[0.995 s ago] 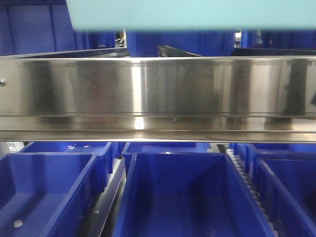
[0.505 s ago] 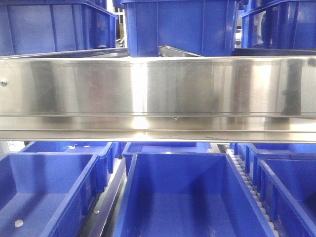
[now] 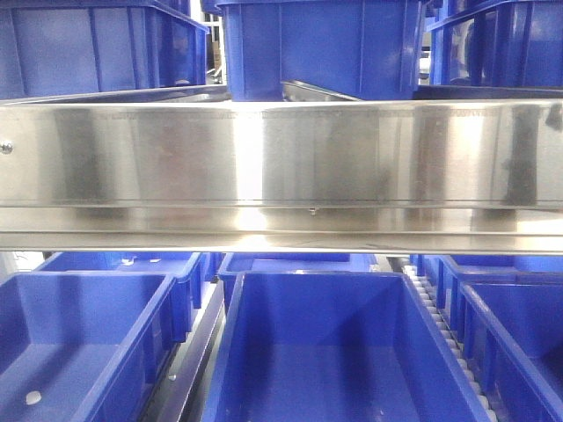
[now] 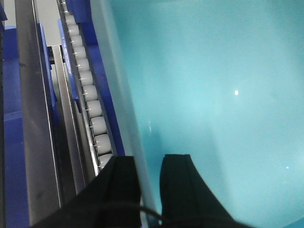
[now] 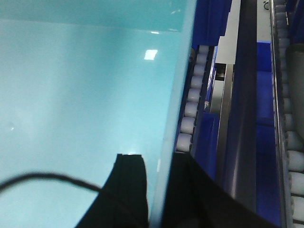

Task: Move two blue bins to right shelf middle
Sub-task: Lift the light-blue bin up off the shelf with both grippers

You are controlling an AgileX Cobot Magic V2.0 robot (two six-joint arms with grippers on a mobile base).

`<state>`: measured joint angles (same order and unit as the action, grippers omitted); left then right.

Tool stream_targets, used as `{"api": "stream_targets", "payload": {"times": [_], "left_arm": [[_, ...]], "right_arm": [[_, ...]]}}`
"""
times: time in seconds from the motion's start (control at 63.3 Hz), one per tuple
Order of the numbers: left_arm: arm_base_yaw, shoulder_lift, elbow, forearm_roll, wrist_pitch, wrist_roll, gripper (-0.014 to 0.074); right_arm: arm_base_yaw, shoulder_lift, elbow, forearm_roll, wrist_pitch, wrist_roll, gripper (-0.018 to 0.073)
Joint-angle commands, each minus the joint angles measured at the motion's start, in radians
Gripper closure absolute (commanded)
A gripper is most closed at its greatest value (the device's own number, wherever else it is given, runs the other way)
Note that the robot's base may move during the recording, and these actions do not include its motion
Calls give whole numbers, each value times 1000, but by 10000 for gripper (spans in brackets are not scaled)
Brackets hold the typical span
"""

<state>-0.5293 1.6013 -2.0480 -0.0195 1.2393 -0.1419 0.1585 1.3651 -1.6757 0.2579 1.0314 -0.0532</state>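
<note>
A light turquoise-blue bin fills both wrist views, in the left wrist view [image 4: 213, 95] and the right wrist view [image 5: 80, 71]. My left gripper [image 4: 148, 161] straddles the bin's left wall, one black finger [image 4: 178, 175] inside and one outside, shut on it. My right gripper [image 5: 159, 161] straddles the bin's right wall in the same way, shut on it. The bin does not show in the front view. There the right shelf's shiny steel front rail [image 3: 281, 154] crosses the whole width. Neither gripper shows in that view.
Dark blue bins stand on the level above the rail [image 3: 317, 44] and below it [image 3: 339, 352], with others to the left [image 3: 79, 343] and right [image 3: 519, 334]. White roller tracks run beside the held bin [image 4: 90, 104] [image 5: 190, 109].
Two seconds ago the turquoise bin's edge covered the top of the front view. It has since gone up out of that view, uncovering the dark blue bins above the rail.
</note>
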Motion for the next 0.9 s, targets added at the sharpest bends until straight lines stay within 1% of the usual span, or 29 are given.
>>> {"api": "stream_targets", "payload": {"times": [0.0, 0.537, 0.71, 0.884], "left_arm": [[-2, -22, -12, 9, -18, 26, 707], [-2, -20, -12, 9, -18, 26, 707], [-2, -20, -12, 9, -85, 26, 707], [-2, -20, -12, 9, -179, 26, 707]], "right_arm": [[-5, -14, -9, -22, -38, -26, 712], [-5, -14, -9, -22, -38, -26, 712], [-5, -14, -9, -22, -38, -26, 712], [-5, -14, -9, -22, -38, -26, 712]]}}
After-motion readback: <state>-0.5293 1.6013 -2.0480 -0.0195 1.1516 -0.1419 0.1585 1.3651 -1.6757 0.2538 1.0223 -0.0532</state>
